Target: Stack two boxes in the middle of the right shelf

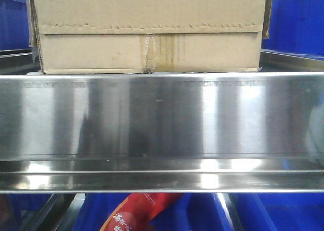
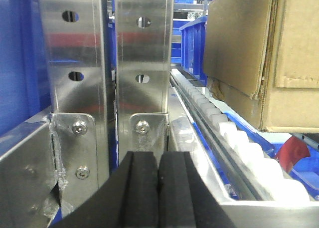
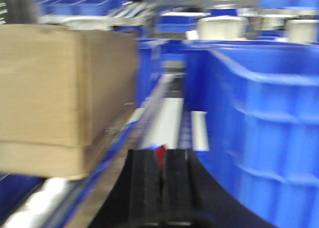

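Observation:
A tan cardboard box (image 1: 152,34) with a jagged flap edge and yellowed tape stands on the steel shelf, just behind its wide shiny front rail (image 1: 162,120). I make out only this one carton. It shows at the right of the left wrist view (image 2: 259,58), above the white roller track (image 2: 239,143). In the blurred right wrist view it is at the left (image 3: 60,93). My left gripper (image 2: 158,155) is shut and empty, facing the steel uprights left of the box. My right gripper (image 3: 160,155) is shut and empty, between the box and a blue bin.
A large blue plastic bin (image 3: 259,128) stands close on the right of the right gripper. More blue bins (image 1: 298,18) flank the box and sit below the rail. A red packet (image 1: 136,213) lies under the rail. Steel uprights (image 2: 104,63) stand directly ahead of the left gripper.

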You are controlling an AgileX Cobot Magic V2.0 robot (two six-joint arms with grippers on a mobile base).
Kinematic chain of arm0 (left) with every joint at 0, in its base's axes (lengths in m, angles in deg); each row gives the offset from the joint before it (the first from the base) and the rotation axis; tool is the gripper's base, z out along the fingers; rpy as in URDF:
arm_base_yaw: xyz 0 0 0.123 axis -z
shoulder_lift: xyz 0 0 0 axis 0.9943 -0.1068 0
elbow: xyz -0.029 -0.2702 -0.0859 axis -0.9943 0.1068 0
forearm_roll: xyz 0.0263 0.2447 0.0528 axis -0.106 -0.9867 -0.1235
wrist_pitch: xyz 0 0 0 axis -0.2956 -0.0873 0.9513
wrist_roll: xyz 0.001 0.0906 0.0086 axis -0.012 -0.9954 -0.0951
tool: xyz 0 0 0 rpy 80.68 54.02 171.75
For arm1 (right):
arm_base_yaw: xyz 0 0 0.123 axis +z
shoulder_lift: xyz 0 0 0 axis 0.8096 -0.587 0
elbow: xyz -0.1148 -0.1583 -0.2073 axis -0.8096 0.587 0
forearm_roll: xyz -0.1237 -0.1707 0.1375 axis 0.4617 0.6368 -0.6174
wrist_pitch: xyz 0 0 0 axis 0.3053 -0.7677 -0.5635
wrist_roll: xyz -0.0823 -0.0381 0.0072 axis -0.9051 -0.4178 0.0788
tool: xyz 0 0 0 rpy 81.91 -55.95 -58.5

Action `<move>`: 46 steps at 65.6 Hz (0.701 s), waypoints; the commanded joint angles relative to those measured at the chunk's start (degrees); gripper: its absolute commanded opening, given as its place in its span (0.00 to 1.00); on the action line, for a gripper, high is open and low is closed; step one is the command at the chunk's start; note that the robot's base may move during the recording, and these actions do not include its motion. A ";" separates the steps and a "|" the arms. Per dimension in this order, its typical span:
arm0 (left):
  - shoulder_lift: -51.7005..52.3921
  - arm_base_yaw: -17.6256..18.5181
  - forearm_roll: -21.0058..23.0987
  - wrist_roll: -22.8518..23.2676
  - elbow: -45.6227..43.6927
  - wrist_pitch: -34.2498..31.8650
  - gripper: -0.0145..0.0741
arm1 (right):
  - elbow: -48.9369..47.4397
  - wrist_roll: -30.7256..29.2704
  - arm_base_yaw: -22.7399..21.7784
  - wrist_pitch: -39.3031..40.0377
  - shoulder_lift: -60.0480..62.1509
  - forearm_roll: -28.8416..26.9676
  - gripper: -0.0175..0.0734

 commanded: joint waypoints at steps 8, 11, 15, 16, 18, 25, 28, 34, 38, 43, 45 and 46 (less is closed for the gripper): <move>0.34 0.42 0.30 -0.14 -0.14 -1.13 0.04 | 8.76 2.18 -5.31 8.31 6.64 1.92 0.02; 0.34 0.42 0.30 -0.14 -0.14 -1.13 0.04 | 11.38 2.18 -5.60 9.93 8.01 1.92 0.02; 0.34 0.42 0.30 -0.14 -0.14 -1.13 0.04 | 14.04 2.18 -5.60 11.87 9.11 1.92 0.02; 0.34 0.42 0.30 -0.14 -0.14 -1.13 0.04 | 15.15 2.18 -5.60 12.20 9.11 1.92 0.02; 0.34 0.42 0.30 -0.14 -0.14 -1.13 0.04 | 16.61 2.18 -5.60 13.11 9.11 1.92 0.02; 0.34 0.42 0.30 -0.14 -0.14 -1.13 0.04 | 20.33 2.18 -5.60 15.79 9.11 1.92 0.02; 0.34 0.42 0.30 -0.14 -0.14 -1.13 0.04 | 20.33 2.18 -5.60 16.50 9.11 1.92 0.02; 0.34 0.42 0.30 -0.14 -0.14 -1.13 0.04 | 20.33 1.44 -5.60 15.00 9.11 1.92 0.02; 0.34 0.42 0.30 -0.14 -0.14 -1.13 0.04 | 20.33 0.83 -5.60 15.14 9.11 1.92 0.02; 0.34 0.42 0.30 -0.14 -0.14 -1.13 0.04 | 20.33 0.85 -5.60 15.41 9.11 1.92 0.02; 0.34 0.42 0.30 -0.14 -0.14 -1.13 0.04 | 20.33 0.85 -5.60 15.41 9.11 1.92 0.02; 0.34 0.42 0.30 -0.14 -0.14 -1.13 0.04 | 20.33 0.85 -5.60 15.41 9.11 1.92 0.02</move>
